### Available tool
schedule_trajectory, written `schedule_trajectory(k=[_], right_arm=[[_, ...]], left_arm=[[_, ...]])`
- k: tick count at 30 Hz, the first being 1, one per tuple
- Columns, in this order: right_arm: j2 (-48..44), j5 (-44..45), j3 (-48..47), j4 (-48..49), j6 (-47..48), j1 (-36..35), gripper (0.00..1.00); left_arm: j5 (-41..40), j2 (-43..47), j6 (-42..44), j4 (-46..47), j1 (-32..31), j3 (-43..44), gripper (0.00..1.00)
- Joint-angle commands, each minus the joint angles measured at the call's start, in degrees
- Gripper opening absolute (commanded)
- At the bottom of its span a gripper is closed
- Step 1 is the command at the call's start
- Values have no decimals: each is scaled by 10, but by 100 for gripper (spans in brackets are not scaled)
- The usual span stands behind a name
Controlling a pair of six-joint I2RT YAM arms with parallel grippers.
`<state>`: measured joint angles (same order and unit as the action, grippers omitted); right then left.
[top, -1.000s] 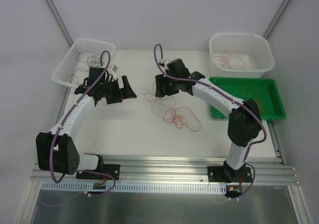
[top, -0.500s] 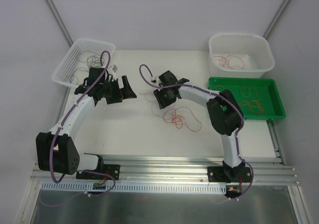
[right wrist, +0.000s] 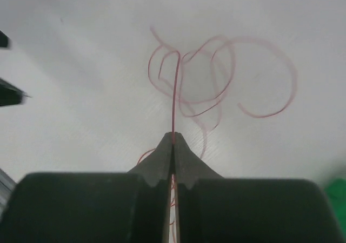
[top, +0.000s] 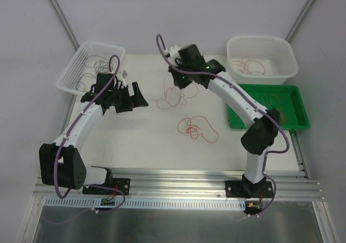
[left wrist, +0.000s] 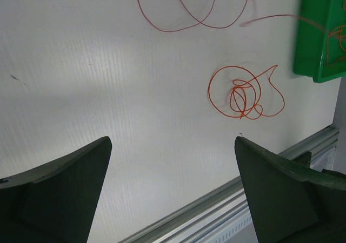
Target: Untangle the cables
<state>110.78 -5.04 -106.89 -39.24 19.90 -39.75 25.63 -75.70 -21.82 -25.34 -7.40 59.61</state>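
Cables [top: 195, 128] sit tangled at the middle of the table [top: 135, 140]. More fill the white basket [top: 70, 73] at 10 o'clock, the white tub [top: 286, 65] at 2 and the green tray [top: 281, 86] at 3. The right gripper [right wrist: 173, 137] pinches one red strand [right wrist: 175, 92]. At its 9 o'clock the left gripper [left wrist: 172, 143] gapes, grasping nothing.

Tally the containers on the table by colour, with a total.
White: 2 (mesh basket, tub)
Green: 1 (tray)
Total: 3
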Motion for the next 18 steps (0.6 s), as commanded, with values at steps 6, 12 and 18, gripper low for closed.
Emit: schedule_trajectory(k=[6, 12, 18], right_arm=[[-197, 77, -192, 16, 62, 0, 1], [-236, 109, -155, 80, 59, 0, 1], [-232, 166, -158, 126, 95, 8, 1]], left_arm=[[18, 14, 1, 11, 5, 0, 99], [20, 13, 1, 11, 4, -1, 99], [25, 11, 2, 11, 2, -1, 99]])
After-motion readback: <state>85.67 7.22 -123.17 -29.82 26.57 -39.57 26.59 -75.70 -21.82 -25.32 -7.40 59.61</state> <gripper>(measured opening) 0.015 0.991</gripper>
